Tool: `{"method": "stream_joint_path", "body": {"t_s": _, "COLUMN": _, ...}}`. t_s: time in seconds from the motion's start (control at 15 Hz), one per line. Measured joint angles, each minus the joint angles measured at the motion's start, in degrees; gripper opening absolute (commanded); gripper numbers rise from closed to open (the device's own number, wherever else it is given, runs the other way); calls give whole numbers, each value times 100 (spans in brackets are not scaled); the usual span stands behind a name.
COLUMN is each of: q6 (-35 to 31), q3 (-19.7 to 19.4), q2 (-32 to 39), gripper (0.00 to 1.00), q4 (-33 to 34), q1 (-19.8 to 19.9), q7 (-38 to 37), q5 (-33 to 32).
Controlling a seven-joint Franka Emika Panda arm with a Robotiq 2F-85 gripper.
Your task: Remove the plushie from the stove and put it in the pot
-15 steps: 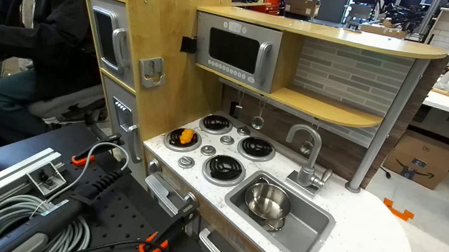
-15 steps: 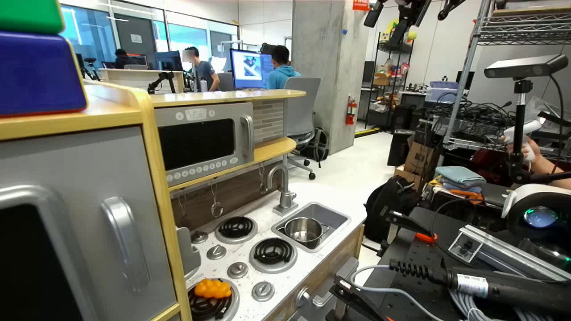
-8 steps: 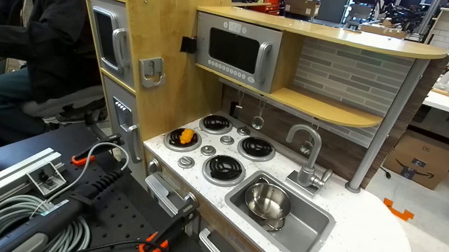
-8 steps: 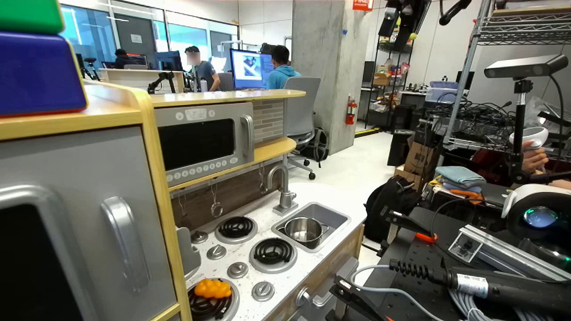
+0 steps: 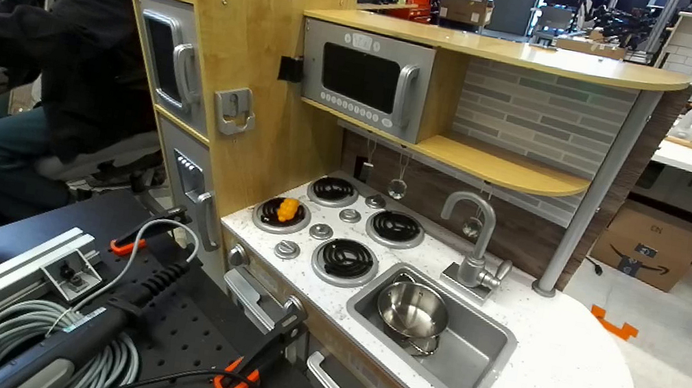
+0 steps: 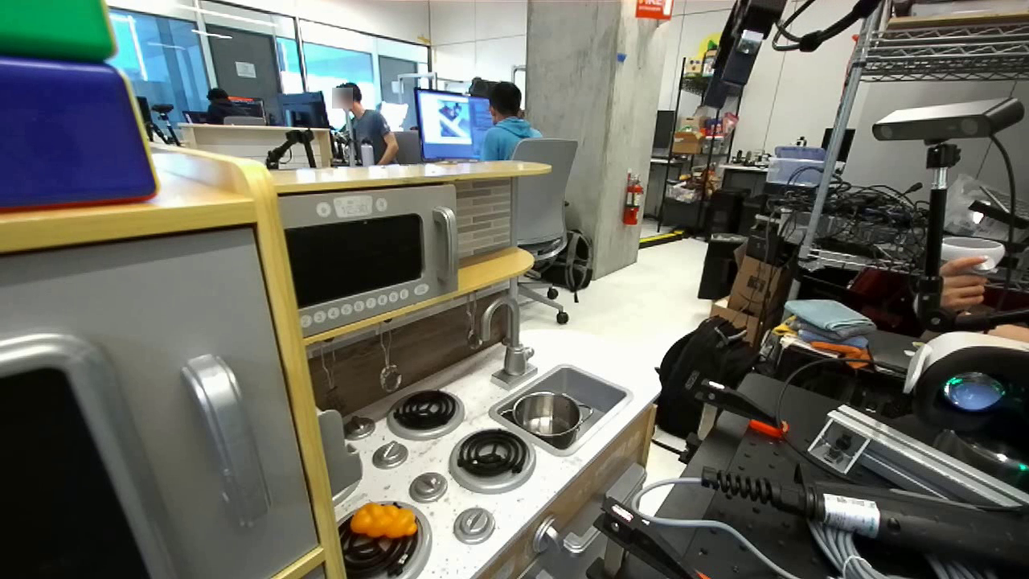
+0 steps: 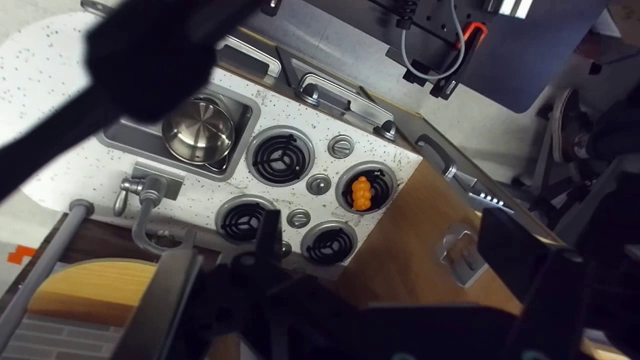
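The plushie, a small lumpy orange thing, lies on a black burner of the white stove (image 5: 348,230), at the end by the wooden side panel. It shows in both exterior views (image 5: 288,210) (image 6: 383,521) and in the wrist view (image 7: 361,194). The silver pot (image 5: 413,309) stands in the grey sink basin; it also shows in the wrist view (image 7: 198,130). My gripper (image 7: 381,216) is open, with nothing between its dark fingers. It is high above the stove, well apart from the plushie. In an exterior view a dark arm part (image 6: 744,52) hangs at the top; its fingers cannot be made out.
A grey faucet (image 5: 478,236) rises behind the sink basin (image 5: 472,360). A toy microwave (image 5: 363,82) and wooden shelf overhang the back. The tall wooden panel (image 5: 268,112) stands beside the plushie's burner. A black table (image 5: 185,335) with cables and clamps stands in front.
In an exterior view the dark arm part at the top has moved lower and a little right. The plushie and pot have not moved. The seated person has shifted.
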State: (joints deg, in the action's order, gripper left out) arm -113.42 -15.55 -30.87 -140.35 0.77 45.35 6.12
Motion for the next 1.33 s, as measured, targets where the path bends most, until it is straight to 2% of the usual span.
{"method": "stream_joint_path", "body": {"t_s": 0.33, "q6": 0, "q3": -32, "q2": 0, "gripper": 100, "q4": -82, "q1": -49, "q7": 1380, "q5": 7}}
{"method": "stream_joint_path", "body": {"t_s": 0.6, "q6": -1, "q3": -32, "q2": 0, "gripper": 100, "q4": -102, "q1": -99, "q7": 1519, "q5": 6}}
{"method": "stream_joint_path", "body": {"t_s": 0.73, "q6": -227, "q3": -21, "q2": 1, "gripper": 100, "q4": -179, "q1": -97, "q7": 1499, "q5": 10}}
{"method": "stream_joint_path", "body": {"t_s": 1.0, "q6": -1208, "q3": 137, "q2": 243, "gripper": 100, "q4": -677, "q1": -206, "q7": 1314, "q5": 261}}
{"method": "stream_joint_path", "body": {"t_s": 1.13, "q6": -1858, "q3": 288, "q2": 601, "gripper": 100, "q4": -973, "q1": -445, "q7": 1242, "q5": 514}}
{"method": "stream_joint_path", "body": {"t_s": 1.33, "q6": -3201, "q3": 541, "q2": 1349, "gripper": 100, "q4": -1331, "q1": -971, "q7": 1234, "q5": 1129}}
